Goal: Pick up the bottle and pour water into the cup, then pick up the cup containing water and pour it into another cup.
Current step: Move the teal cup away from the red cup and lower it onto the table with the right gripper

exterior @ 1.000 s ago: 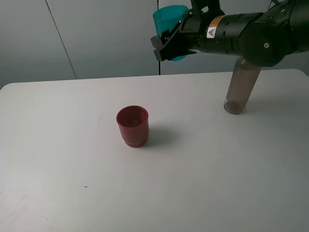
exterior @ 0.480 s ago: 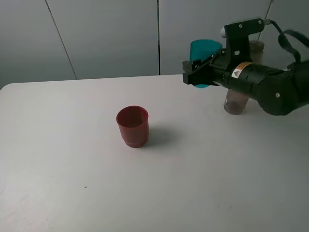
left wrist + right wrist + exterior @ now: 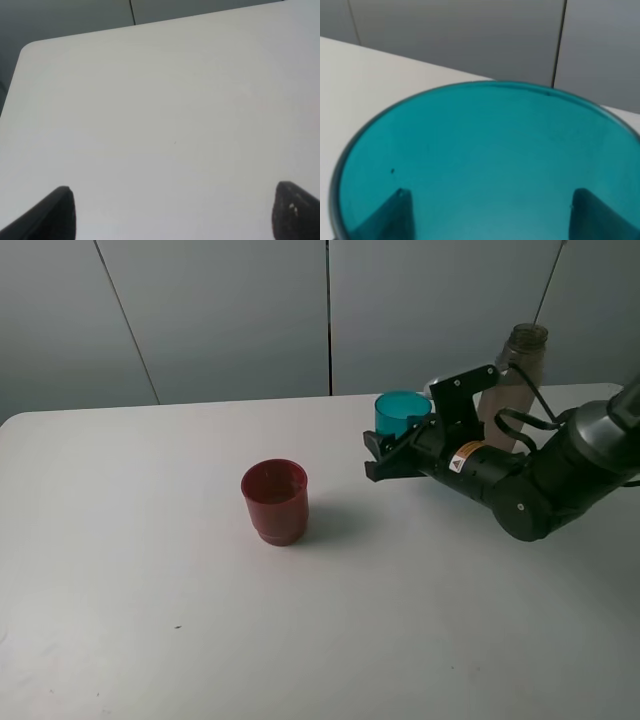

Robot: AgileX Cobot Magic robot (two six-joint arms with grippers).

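1. Teal-blue cup [image 3: 400,412] sits upright, pinched in the right tool [image 3: 392,452], towards the table's far right.
2. Red cup [image 3: 275,500] stands mid-table [image 3: 150,570], well apart.
3. Bottle [image 3: 514,383] stands near the far right corner.
4. Left tool [image 3: 170,212]: fingers spread, holding nothing.

White surface [image 3: 150,640] carries the red cup [image 3: 275,500], upright, left of centre; the bottle [image 3: 513,380] stands upright at the far right. Right gripper [image 3: 385,455] clamps the teal cup [image 3: 400,412], upright, well apart from the red cup; the bottle sits just behind the arm.
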